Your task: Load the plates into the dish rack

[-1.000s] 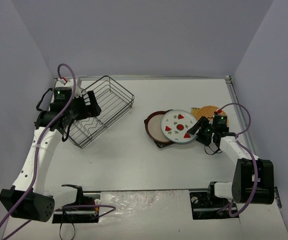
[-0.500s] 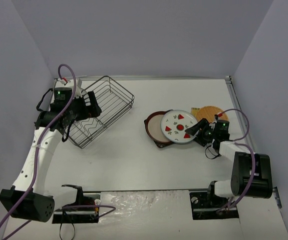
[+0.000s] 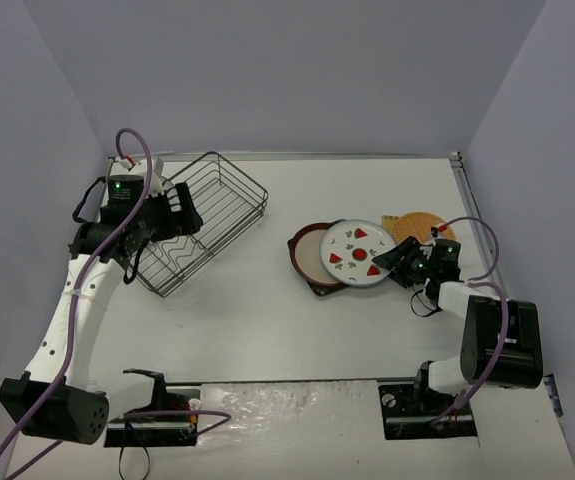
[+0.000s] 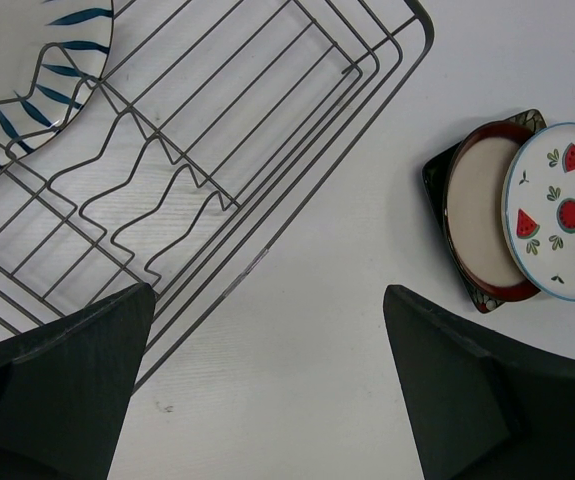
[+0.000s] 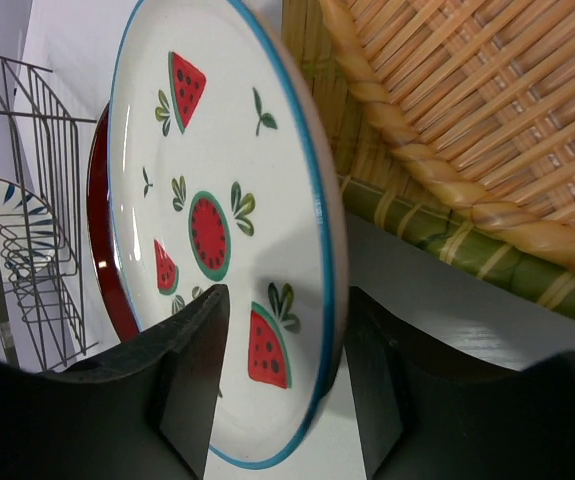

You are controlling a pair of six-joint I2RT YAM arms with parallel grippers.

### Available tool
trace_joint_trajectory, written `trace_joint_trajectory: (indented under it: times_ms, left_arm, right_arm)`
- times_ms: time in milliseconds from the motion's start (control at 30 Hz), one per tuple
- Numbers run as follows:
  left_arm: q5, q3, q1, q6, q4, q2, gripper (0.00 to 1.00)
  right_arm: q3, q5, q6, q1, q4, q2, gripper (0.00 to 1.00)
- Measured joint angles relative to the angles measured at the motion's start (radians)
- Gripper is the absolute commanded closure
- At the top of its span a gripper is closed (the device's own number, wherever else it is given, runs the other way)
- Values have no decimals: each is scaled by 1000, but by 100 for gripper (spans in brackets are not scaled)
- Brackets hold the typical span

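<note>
Over on the right, the right gripper straddles the rim of the watermelon plate, one finger on each face; whether it is actually pinching I cannot tell. That plate overlaps the red-brown-rimmed plate, which lies on the dark square plate, with the woven orange-tan plate just beside. The left gripper hangs with jaws wide apart, empty, above the dish rack on the worktop; a striped plate sits inside the rack.
</note>
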Motion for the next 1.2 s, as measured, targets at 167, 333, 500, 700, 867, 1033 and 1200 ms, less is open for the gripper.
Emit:
trace_joint_trajectory:
  times_ms: [167, 333, 500, 700, 867, 1033, 1200]
  left_arm:
    - [1, -12, -4, -6, 3, 0, 3]
    - [7, -28, -12, -17, 3, 0, 3]
    - [10, -28, -18, -25, 3, 2, 3]
    - [46, -20, -30, -47, 12, 25, 3]
    - [100, -20, -66, -106, 66, 29, 3]
    - [148, -31, -145, -194, 191, 30, 3]
    - [176, -63, -226, -290, 340, 44, 3]
  right_arm:
    - [-6, -20, 11, -10, 16, 4, 91]
    - [-5, -70, 49, -26, 44, -18, 100]
    - [-12, -73, 64, -35, 39, -50, 100]
    - [-94, -99, 214, -40, 196, -63, 100]
    - [-118, -128, 369, -38, 338, -81, 100]
    - [-86, -153, 469, -12, 403, -163, 100]
    - [17, -167, 504, 83, 408, -195, 100]
